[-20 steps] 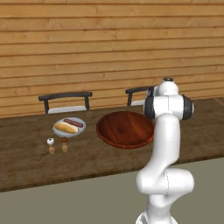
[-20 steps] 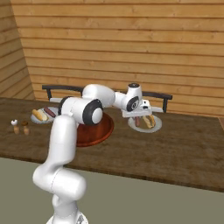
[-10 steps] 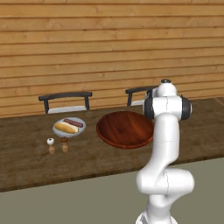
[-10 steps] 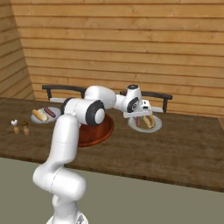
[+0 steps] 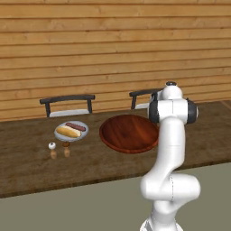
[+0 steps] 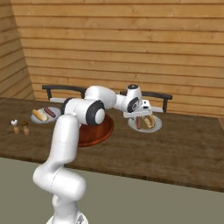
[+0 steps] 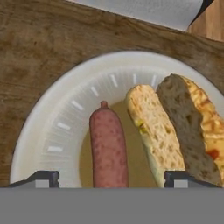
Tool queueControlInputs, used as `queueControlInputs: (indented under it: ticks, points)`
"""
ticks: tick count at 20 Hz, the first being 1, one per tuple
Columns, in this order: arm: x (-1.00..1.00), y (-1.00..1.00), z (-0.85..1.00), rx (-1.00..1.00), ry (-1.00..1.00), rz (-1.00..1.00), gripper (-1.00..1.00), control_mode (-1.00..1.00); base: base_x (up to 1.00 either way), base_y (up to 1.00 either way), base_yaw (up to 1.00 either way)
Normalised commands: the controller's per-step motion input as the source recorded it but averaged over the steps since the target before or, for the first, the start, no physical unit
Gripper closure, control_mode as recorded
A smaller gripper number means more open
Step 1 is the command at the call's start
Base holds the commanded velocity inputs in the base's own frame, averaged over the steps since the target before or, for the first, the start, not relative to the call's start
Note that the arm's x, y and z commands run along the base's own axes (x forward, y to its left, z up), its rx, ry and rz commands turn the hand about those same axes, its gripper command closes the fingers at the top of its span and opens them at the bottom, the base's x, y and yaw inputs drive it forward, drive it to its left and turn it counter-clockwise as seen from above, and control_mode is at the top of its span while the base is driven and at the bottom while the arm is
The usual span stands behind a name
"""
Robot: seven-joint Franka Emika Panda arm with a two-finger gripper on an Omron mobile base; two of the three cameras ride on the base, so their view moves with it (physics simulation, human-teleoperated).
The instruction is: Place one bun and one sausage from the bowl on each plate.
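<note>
- The hand (image 7: 110,177) was seen spread wide, low over the right plate (image 7: 52,131), its fingertips (image 7: 43,178) apart on either side of a sausage (image 7: 108,151) and gripping nothing.
- A bun (image 7: 175,127) was seen lying just beside that sausage on the same plate.
- The bowl (image 5: 128,133) was seen on the counter (image 5: 27,167), between the two plates.
- The left plate (image 5: 71,131) was seen carrying a bun and a sausage.

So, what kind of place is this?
Probably a dining corner in a wood-panelled kitchen: a long wooden table, chairs behind it, plates of food, and small shakers.
</note>
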Motion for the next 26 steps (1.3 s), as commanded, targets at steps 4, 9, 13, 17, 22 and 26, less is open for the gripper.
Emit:
queueControlInputs:
  ticks: [4, 9, 13, 17, 22, 26]
  points:
    - [-0.46, 0.00, 0.57, 0.03, -0.10, 0.00, -1.00, -1.00, 0.00, 0.00, 0.00]
    - [-0.96, 0.41, 0.26, 0.07, -0.15, -0.01, -1.00, -1.00, 0.00, 0.00, 0.00]
    - [-1.00, 0.76, 0.08, 0.02, -0.26, -0.09, -1.00, -1.00, 0.00, 0.00, 0.00]
    - [-0.96, 0.92, 0.24, -0.02, -0.07, -0.12, -1.00, -1.00, 0.00, 0.00, 0.00]
    - [-1.00, 0.28, 0.19, -0.04, 0.00, -0.23, -1.00, -1.00, 0.00, 0.00, 0.00]
    - [-0.96, 0.00, 0.48, 0.12, -0.07, 0.00, -1.00, -1.00, 0.00, 0.00, 0.00]
